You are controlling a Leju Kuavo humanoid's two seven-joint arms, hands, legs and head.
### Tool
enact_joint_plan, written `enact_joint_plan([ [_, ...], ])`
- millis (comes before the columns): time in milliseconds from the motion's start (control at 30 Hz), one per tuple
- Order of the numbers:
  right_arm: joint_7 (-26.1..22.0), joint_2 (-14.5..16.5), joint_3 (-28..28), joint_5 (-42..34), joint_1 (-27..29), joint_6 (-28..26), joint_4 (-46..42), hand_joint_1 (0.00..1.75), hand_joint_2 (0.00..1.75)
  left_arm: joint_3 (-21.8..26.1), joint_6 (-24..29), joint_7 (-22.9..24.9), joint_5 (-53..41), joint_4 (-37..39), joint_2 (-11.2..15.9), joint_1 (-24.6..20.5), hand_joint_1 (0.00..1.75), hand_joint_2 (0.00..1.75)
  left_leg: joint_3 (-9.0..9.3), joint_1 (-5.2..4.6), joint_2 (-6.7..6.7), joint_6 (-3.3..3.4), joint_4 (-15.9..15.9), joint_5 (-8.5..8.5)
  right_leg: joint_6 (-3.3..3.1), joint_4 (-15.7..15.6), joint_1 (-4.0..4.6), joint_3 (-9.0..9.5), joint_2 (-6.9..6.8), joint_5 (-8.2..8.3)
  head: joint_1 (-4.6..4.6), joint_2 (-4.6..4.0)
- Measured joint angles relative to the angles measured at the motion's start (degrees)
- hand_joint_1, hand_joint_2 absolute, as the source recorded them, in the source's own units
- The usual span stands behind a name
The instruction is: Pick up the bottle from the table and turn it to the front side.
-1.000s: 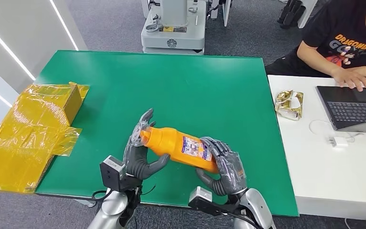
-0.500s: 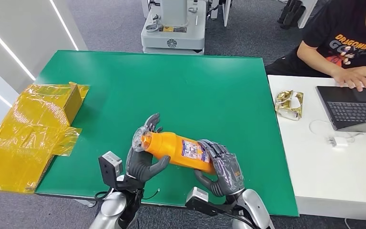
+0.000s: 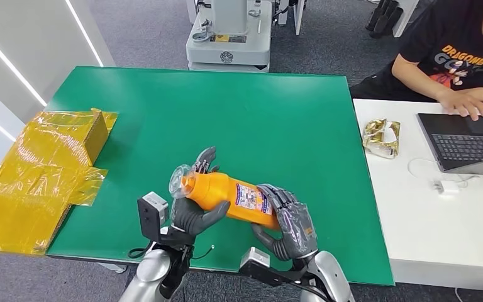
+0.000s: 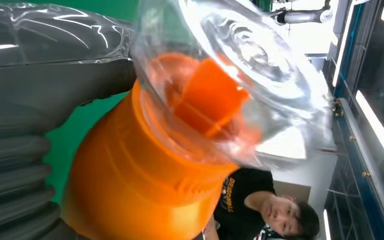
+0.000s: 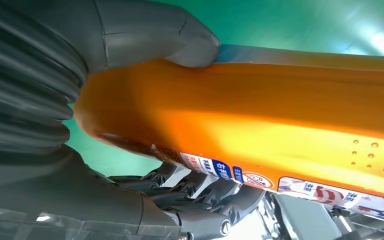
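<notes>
Head view: above the green bench's [image 3: 277,113] near edge, the orange bottle [image 3: 226,194] lies tilted between both robot hands, long axis crosswise, cap end left and raised. The right robot hand [image 3: 288,221] wraps the base, label partly upward; the left robot hand [image 3: 195,201] cups the neck, fingers extended behind it.

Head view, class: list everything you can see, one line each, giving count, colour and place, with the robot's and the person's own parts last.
Orange plastic bottle: one, held over the table's near edge.
Green table: one, centre.
Yellow film-wrapped box: one, table's left edge.
White table: one, right.
Gold foil packet: one, white table.
Grey laptop: one, white table.
White cable: one, beside laptop.
Person: one, black shirt, far right.
Left robot hand: grey, holds bottle's cap end.
Right robot hand: grey, grips bottle's base.
</notes>
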Motion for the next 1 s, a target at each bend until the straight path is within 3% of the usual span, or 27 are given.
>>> enact_joint_plan([
  [733,1.90,2.76,-0.87,4.75,-0.77,5.09,1.48,1.75,1.75,0.00,5.06,2.35,1.39,1.13,-1.81,-2.39,0.00,1.75,0.00,0.00,0.00,0.00,0.00,0.00,0.00,0.00,0.00,0.00,0.00,0.00,0.01,0.00],
  [767,2.05,2.81,-0.85,5.14,-0.86,5.12,1.72,1.75,1.75,0.00,5.23,2.30,1.40,1.13,-1.81,-2.39,0.33,1.75,0.00,0.00,0.00,0.00,0.00,0.00,0.00,0.00,0.00,0.00,0.00,0.00,0.01,0.00],
  [867,2.32,2.97,-0.82,5.62,-1.05,5.35,2.22,1.75,1.75,0.00,5.67,2.06,1.54,1.13,-1.81,-2.40,1.63,1.75,-0.01,0.00,0.00,0.00,0.00,0.00,0.00,0.00,0.00,0.01,0.00,0.00,0.01,0.00],
  [900,2.39,3.01,-0.82,5.66,-1.10,5.48,2.32,1.75,1.75,0.00,5.81,1.97,1.61,1.13,-1.81,-2.40,1.75,1.75,-0.01,0.00,-0.01,0.00,0.00,0.00,0.00,0.00,0.00,0.01,0.00,0.00,0.01,0.00],
  [1000,2.57,3.10,-0.82,5.74,-1.14,5.97,2.61,1.75,1.75,0.00,6.03,1.70,1.73,1.11,-1.81,-2.44,1.75,1.75,-0.02,0.00,-0.01,0.00,0.00,0.00,0.00,0.00,0.00,0.01,0.00,0.00,0.01,0.00],
])
